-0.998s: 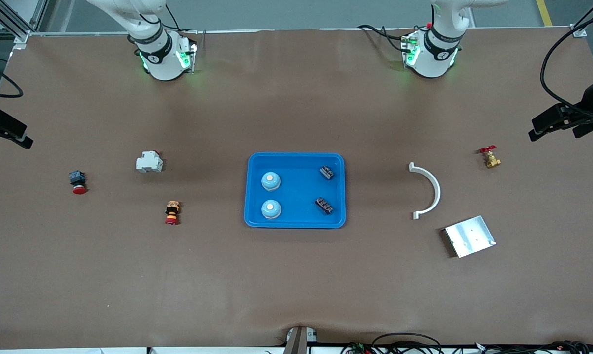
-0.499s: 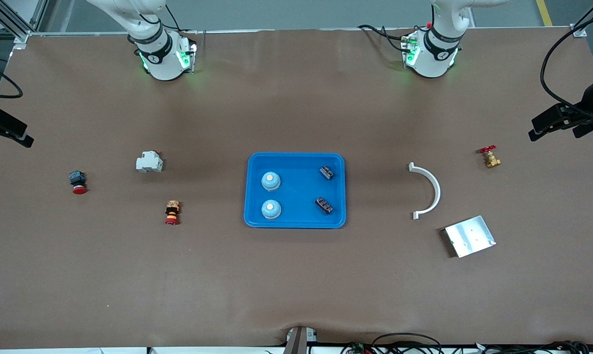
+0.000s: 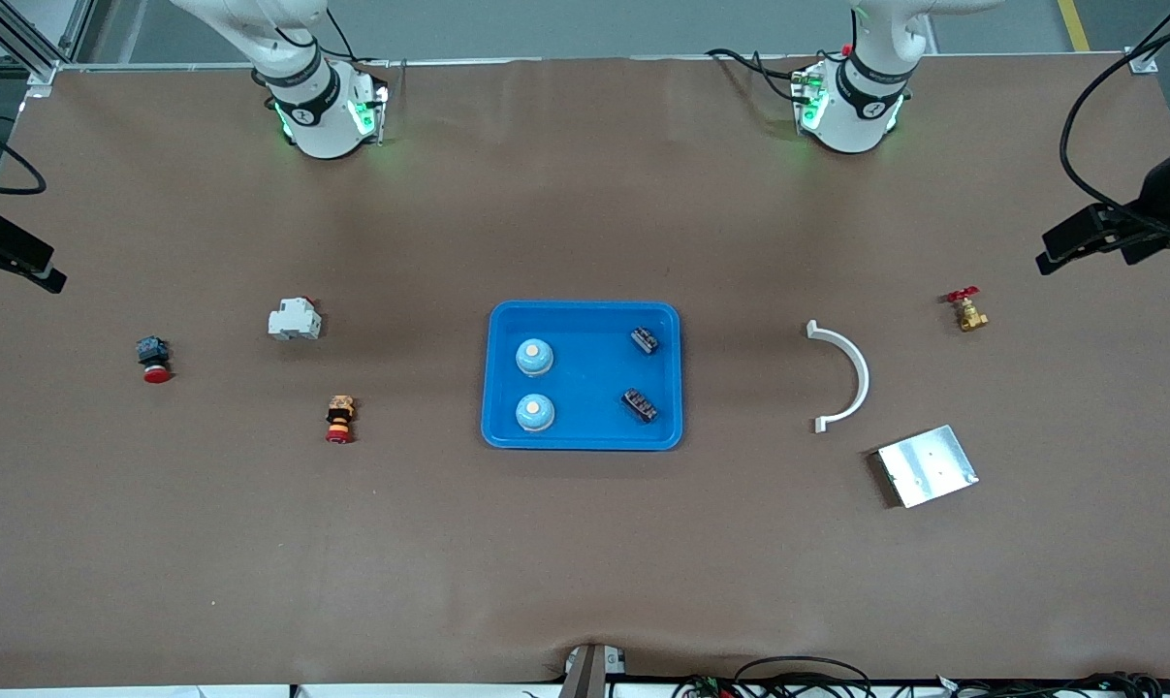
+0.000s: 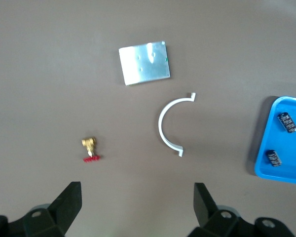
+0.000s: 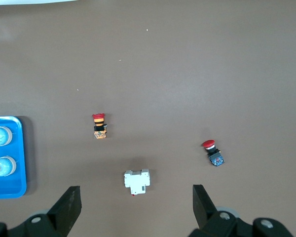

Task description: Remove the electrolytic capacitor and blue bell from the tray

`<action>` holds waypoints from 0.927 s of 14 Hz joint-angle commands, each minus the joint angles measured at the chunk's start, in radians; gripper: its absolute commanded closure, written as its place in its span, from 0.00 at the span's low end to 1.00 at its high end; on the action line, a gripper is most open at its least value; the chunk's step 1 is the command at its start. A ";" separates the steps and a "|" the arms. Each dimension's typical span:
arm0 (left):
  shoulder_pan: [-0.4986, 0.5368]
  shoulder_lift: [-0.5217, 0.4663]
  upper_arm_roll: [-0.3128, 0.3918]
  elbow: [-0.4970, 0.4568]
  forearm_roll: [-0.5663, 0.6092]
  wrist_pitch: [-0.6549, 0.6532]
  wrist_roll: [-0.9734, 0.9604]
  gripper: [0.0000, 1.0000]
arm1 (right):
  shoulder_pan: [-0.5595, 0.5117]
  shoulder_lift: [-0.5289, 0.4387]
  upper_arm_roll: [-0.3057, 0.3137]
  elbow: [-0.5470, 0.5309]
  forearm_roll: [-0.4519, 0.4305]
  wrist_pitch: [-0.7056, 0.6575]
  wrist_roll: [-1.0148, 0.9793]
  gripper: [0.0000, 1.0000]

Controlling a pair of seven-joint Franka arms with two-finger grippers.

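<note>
Left end effector [image 4: 135, 210] wide open, right end effector [image 5: 135, 210] likewise, empty

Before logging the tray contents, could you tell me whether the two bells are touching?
Apart: the front view shows bare blue tray floor between the two bells.

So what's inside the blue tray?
Two bells and two capacitors sit in the tray. Nothing covers them; what's under them is hidden.

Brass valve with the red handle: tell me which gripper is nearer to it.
Left. The left gripper hangs open above the table at its own end, close to the brass valve. The right gripper, also open, hangs over the other end, near the white breaker.
</note>
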State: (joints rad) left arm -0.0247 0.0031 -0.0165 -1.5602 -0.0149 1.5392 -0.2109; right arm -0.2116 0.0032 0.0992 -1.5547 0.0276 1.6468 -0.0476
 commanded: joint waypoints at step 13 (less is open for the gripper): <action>-0.032 0.049 -0.341 -0.004 -0.123 0.014 -0.767 0.00 | 0.000 -0.008 0.005 -0.059 -0.006 0.025 0.028 0.00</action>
State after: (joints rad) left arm -0.0565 0.0167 -0.3014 -1.5705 -0.1192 1.5168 -0.8887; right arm -0.2093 0.0078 0.1043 -1.5954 0.0245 1.6712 -0.0445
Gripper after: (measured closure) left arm 0.000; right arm 0.000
